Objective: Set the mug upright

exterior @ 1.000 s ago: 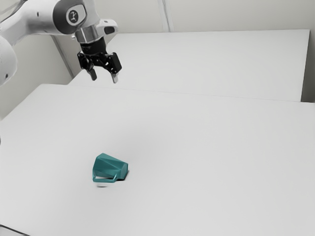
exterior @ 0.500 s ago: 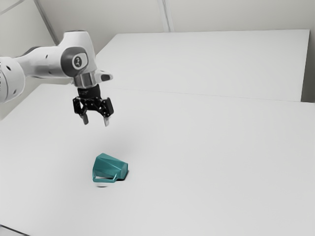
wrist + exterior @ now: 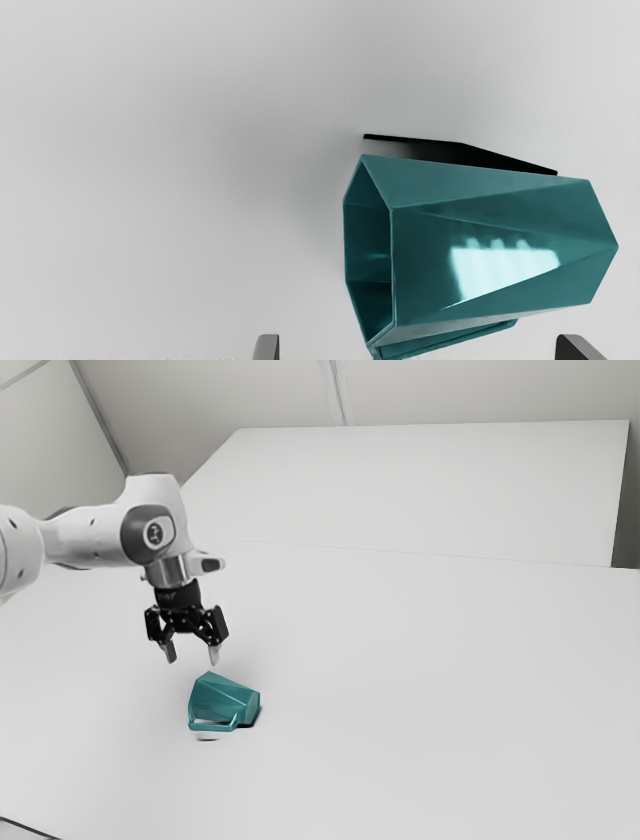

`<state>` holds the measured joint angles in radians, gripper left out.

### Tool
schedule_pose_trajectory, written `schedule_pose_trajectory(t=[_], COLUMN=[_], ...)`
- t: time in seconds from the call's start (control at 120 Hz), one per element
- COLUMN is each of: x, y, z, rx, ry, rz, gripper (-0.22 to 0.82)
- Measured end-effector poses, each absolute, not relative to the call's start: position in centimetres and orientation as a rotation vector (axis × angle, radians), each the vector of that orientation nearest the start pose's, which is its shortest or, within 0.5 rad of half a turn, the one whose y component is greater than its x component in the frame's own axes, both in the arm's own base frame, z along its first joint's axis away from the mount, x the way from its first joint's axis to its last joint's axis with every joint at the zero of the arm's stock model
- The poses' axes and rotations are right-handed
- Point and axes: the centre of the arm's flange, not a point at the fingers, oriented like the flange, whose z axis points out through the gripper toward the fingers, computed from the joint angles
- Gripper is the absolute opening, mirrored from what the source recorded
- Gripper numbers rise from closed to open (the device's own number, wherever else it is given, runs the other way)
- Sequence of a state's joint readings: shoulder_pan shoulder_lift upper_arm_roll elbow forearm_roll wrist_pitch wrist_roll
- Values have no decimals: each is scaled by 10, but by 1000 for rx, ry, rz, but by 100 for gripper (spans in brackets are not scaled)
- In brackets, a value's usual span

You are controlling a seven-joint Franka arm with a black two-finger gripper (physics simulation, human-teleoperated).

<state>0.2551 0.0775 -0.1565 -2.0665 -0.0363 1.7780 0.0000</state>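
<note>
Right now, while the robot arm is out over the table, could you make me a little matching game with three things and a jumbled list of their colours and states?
1. Mug
2. Gripper
3. Table

A. Black, hovering with its fingers apart
B. White, flat
C. Teal, lying on its side

Pairs: 1-C, 2-A, 3-B

No text, label, brand, number or sign can be read. In the exterior view, a small dark emblem (image 3: 155, 533) stands in a pale rounded patch on the dark grey joint cap (image 3: 132, 536) of the white arm (image 3: 154, 488), too small to tell whether it is made of letters or a figure.
</note>
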Motion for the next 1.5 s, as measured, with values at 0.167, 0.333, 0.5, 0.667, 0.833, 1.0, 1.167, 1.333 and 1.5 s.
schedule_pose_trajectory(t=[0.167, 0.333, 0.5, 0.667, 0.833, 1.0, 1.167, 1.333, 1.5], x=[492, 493, 498, 499, 500, 499, 485, 498, 501], y=[42, 34, 30, 34, 48, 88, 161, 146, 144], z=[370, 372, 371, 372, 374, 354, 345, 348, 349], rx=[-3177, -3270, -3341, -3367, -3384, -3401, -3421, -3439, -3518], ry=[-207, -246, -209, -151, -114, -179, -371, -263, -246], rz=[570, 545, 512, 490, 462, 489, 461, 445, 398], gripper=[60, 60, 60, 60, 60, 60, 60, 60, 60])
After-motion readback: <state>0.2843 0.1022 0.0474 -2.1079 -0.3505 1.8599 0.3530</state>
